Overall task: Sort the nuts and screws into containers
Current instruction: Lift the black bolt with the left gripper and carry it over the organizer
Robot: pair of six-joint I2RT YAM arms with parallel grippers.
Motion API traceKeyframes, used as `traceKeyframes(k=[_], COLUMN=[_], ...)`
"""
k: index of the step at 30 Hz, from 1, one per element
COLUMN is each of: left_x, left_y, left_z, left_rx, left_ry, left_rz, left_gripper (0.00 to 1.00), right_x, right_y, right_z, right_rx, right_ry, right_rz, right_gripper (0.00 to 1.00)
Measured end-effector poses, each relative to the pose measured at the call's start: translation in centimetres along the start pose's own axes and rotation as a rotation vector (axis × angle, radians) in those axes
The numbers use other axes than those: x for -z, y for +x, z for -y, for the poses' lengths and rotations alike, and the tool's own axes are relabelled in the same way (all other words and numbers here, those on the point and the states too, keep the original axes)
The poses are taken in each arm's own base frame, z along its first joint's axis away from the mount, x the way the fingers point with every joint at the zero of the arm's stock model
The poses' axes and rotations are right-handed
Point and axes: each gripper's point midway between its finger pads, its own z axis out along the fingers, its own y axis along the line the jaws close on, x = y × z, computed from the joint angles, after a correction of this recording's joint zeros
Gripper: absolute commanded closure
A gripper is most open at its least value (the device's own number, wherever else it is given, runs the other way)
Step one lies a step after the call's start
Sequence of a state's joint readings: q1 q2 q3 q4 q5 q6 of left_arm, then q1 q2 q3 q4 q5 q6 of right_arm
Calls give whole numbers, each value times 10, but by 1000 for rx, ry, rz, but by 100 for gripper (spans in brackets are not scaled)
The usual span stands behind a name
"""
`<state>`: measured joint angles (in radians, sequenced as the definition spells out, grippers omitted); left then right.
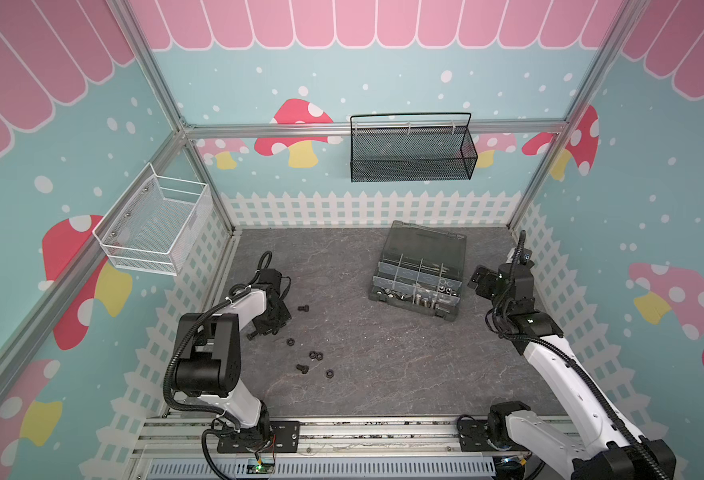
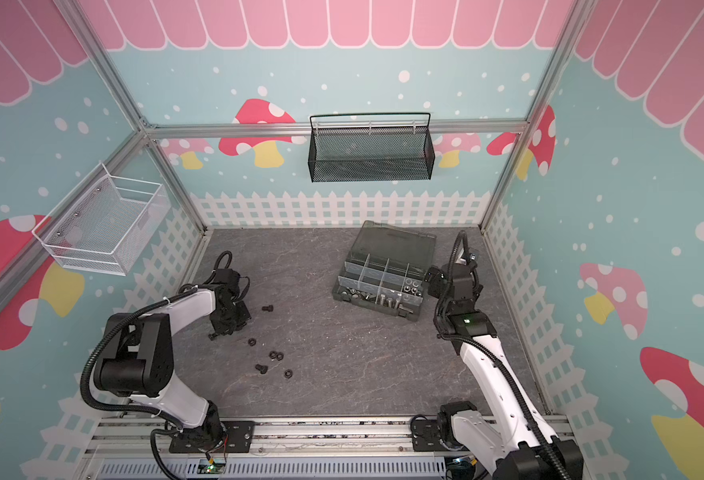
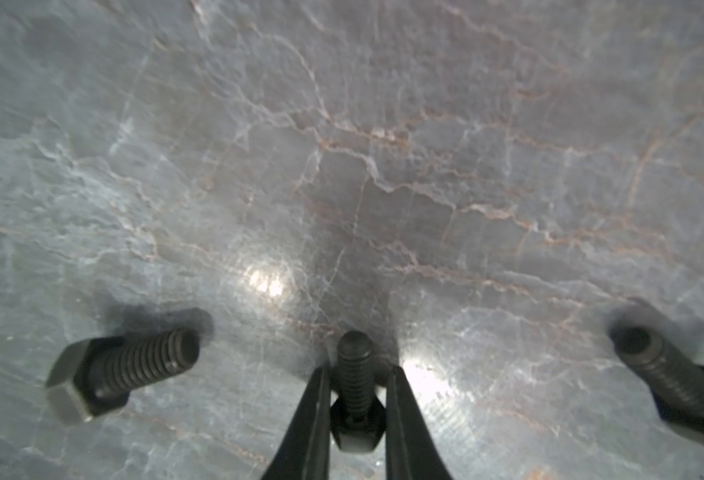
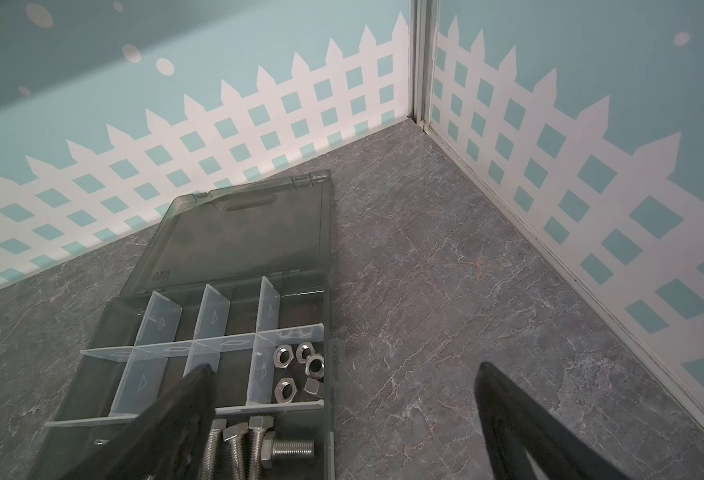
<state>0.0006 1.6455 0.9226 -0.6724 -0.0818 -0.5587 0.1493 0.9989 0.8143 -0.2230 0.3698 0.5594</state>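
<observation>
In the left wrist view my left gripper (image 3: 358,368) is shut on the hex head of a short black screw (image 3: 355,386) that lies on the table. Two more black screws flank it (image 3: 121,370) (image 3: 670,374). In both top views the left gripper (image 1: 273,322) (image 2: 229,324) hides the held screw. Loose black nuts (image 1: 316,355) (image 2: 276,355) and another black screw (image 1: 302,368) lie in front of it. The containers are compartments of a grey organizer box (image 1: 450,313) (image 4: 329,291), which holds silver nuts (image 4: 300,365) and silver screws (image 4: 250,444). My right gripper (image 1: 477,282) (image 4: 344,368) is open by the box's right side.
The box's smoky lid (image 1: 425,245) lies open toward the back wall. A white wire basket (image 1: 154,224) hangs on the left wall and a black mesh basket (image 1: 412,149) on the back wall. The fence-patterned right wall (image 4: 591,187) stands close to the right arm.
</observation>
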Motion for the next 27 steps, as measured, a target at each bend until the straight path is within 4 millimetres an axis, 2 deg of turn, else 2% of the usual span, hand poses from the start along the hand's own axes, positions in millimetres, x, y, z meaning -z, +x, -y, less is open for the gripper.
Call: traceKeyframes(k=[4, 9, 15, 21, 23, 27], left_x=[6, 29, 77, 124, 133, 135], left_y=[3, 9, 11, 23, 28, 37], left_z=[7, 38, 110, 189, 217, 269], left_rx=[-10, -88, -211, -333, -367, -427], left_ry=[18, 84, 237, 427, 486, 557], left_rz=[7, 63, 173, 267, 277, 278], left_gripper=[89, 92, 95, 95, 95, 95], right_x=[0, -3, -7, -8, -8, -8], right_y=[0, 4, 8, 11, 11, 14], right_z=[0, -1, -4, -6, -7, -8], right_rx=[-3, 2, 6, 7, 1, -11], right_ry=[0, 0, -11, -22, -28, -34], right_rz=[0, -14, -33, -45, -47, -56], right_gripper=[2, 2, 2, 2, 2, 2])
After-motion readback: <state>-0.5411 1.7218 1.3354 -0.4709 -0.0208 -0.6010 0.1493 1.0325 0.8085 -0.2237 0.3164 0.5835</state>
